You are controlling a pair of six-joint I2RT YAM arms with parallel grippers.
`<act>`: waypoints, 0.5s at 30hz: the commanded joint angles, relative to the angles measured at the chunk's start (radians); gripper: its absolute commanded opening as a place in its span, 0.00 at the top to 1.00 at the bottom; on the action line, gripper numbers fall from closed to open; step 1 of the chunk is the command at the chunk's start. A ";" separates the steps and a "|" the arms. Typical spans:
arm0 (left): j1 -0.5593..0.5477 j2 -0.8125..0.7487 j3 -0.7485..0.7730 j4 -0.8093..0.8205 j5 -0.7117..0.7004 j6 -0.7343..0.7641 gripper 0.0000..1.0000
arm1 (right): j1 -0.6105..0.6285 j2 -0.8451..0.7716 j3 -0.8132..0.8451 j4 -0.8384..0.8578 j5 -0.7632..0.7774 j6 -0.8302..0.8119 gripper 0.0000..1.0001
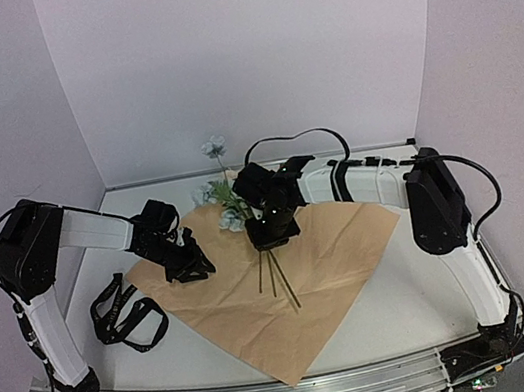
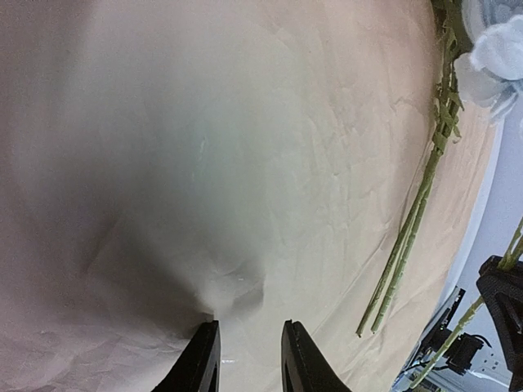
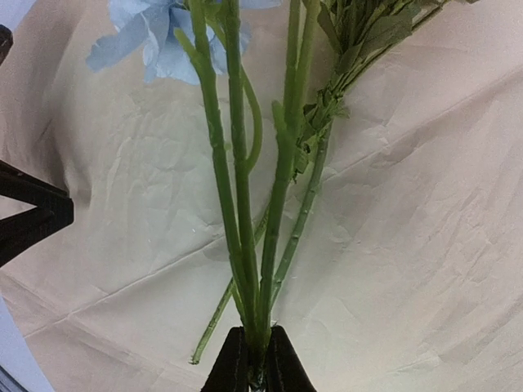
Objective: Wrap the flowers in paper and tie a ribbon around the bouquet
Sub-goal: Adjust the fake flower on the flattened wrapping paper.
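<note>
Several stems of the flowers (image 3: 245,163) stand pinched between the clenched fingers of the right gripper (image 3: 250,359). From above, the bunch (image 1: 226,200) lies on the middle of the paper (image 1: 338,254). Its long axis runs from far to near: the blooms are at the far corner and the bare stem ends point toward the arm bases. At least one thinner stem seems to lie loose on the sheet instead of in the grip. The sheet is spread tan face up, set like a diamond on the table (image 1: 417,296).

The fold to come depends on the left side. The left gripper (image 1: 188,265) sits on the sheet's left part, so the bunch lies to its right, well apart, with the stems crossing the direction of a fold. That arm is nearer the left corner. Its wrist view shows the fingers (image 2: 202,359) a little apart, tips down on the paper (image 2: 204,163), which puckers at them; I cannot tell whether a fold is caught.

The right arm reaches in from the right, elbow high and wrist bent down over the stems (image 1: 277,280). The ribbon (image 1: 126,316) lies coiled on the table left of the sheet, untouched.
</note>
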 commanded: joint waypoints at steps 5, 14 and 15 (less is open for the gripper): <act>0.002 -0.004 -0.020 0.004 -0.004 0.017 0.72 | 0.000 -0.073 -0.067 0.029 -0.015 0.016 0.99; 0.002 0.001 -0.022 0.005 -0.008 0.016 0.72 | -0.007 -0.106 -0.021 0.078 0.018 -0.043 1.00; 0.002 0.002 -0.022 0.006 -0.008 0.016 0.72 | -0.011 -0.108 -0.015 0.082 0.018 -0.039 1.00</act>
